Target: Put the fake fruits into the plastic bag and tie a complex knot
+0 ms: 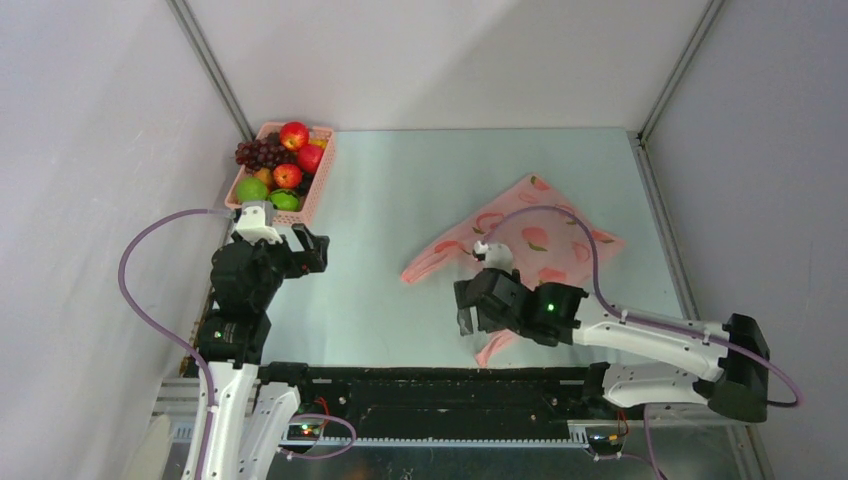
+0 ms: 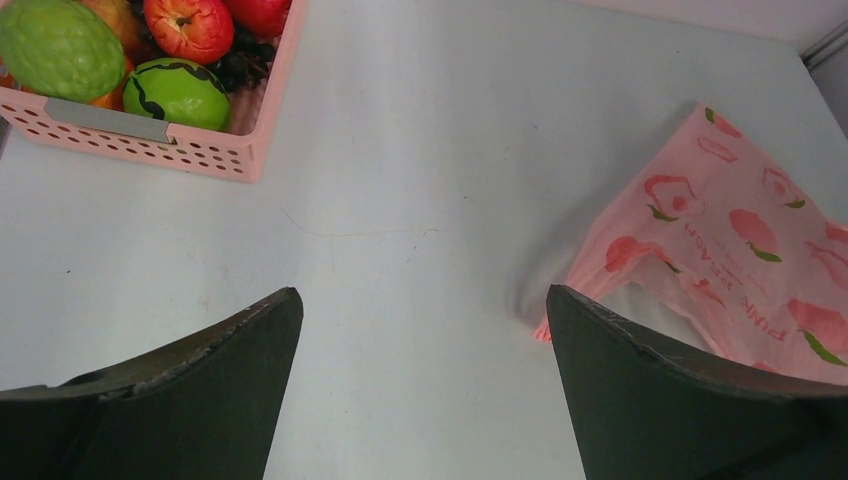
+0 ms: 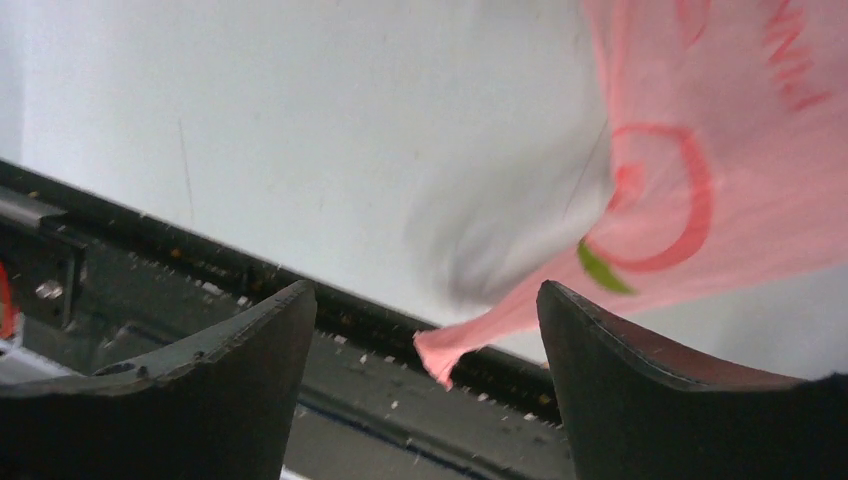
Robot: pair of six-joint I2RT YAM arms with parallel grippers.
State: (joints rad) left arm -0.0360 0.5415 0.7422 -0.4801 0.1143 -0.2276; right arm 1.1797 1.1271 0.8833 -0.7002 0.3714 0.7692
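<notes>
The fake fruits [image 1: 280,160], red and green apples plus a dark grape bunch, lie heaped in a pink lattice basket [image 1: 318,185] at the far left. The left wrist view shows a red apple [image 2: 188,25] and green fruits [image 2: 60,45] over the basket wall [image 2: 150,145]. The pink plastic bag [image 1: 540,235] with peach prints lies flat on the table at centre right. My left gripper [image 1: 310,250] [image 2: 420,292] hovers open in front of the basket, holding nothing. My right gripper [image 1: 470,315] [image 3: 425,287] is open at the bag's near end. A loose tip of the bag [image 3: 450,350] lies below its fingers, touching neither.
A black rail [image 1: 450,385] [image 3: 200,270] runs along the table's near edge, right below the right gripper. Grey enclosure walls stand close on the left, right and back. Bare table [image 1: 400,200] lies between basket and bag.
</notes>
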